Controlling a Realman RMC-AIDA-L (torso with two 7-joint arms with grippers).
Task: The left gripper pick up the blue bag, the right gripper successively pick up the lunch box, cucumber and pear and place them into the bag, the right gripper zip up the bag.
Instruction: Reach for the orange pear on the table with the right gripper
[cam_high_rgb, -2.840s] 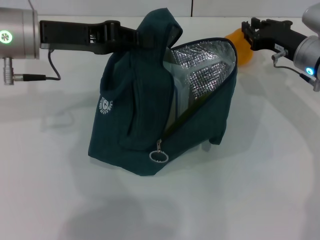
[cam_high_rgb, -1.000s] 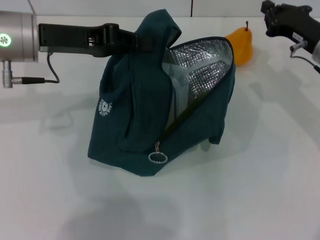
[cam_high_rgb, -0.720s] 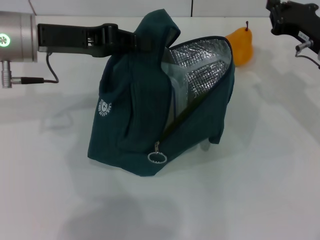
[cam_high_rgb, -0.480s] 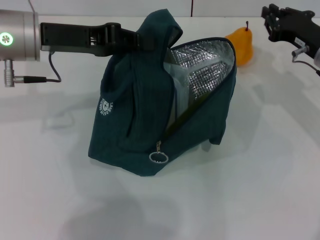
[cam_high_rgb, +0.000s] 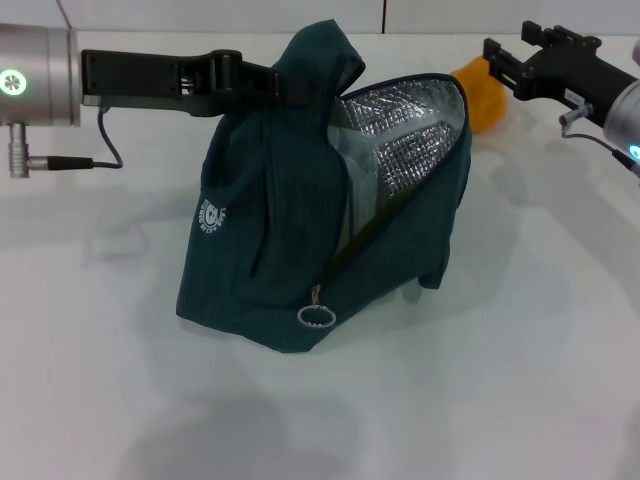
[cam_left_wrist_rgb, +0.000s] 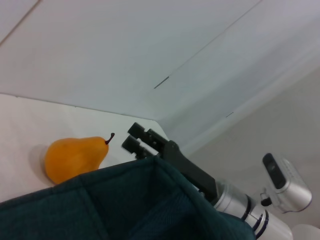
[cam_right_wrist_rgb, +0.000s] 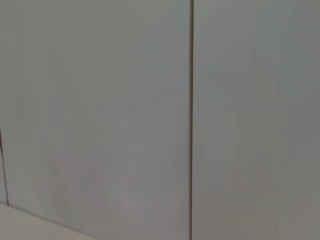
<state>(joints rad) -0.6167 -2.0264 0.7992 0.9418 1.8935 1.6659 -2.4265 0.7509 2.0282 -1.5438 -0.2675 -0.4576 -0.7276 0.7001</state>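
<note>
Orange pear (cam_left_wrist_rgb: 75, 158) whole in left wrist view | left fingers (cam_high_rgb: 262, 80) pinching bag (cam_high_rgb: 300, 220) | right fingers (cam_high_rgb: 497, 62) spread

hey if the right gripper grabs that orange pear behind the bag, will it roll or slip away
Probably somewhat. The pear looks smooth and rounded, standing upright on the table, so a nudge from the right gripper could tip it over. Its tapered neck may let fingers slide off; gripping the wider body seems safer.

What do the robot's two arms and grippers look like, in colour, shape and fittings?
Both arms end in silver cylindrical wrists with long, flat black grippers. The left gripper has a green glowing star-shaped light on its wrist, a metal plug and a thin black cable. The right gripper has a small blue light and a thin wire.
</note>
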